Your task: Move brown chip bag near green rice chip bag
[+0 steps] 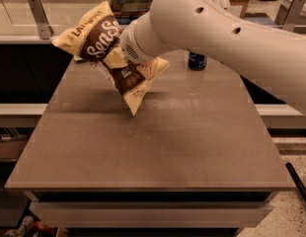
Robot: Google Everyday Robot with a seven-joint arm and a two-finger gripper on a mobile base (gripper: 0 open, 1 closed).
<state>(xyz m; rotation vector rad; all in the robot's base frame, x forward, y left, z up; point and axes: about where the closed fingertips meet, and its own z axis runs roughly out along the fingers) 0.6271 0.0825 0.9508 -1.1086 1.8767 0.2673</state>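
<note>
The brown chip bag hangs in the air over the far left part of the table, tilted, its "Sea Salt" script facing me. My gripper is at the end of the big white arm and is shut on the bag's middle; the wrist hides most of the fingers. Of the green rice chip bag, only a thin green sliver shows just under the brown bag's left end, at the far left table edge. The rest of it is hidden behind the brown bag.
A blue soda can stands at the far middle of the brown table, partly behind the arm. A counter with metal posts runs behind the table. Floor drops away at the right edge.
</note>
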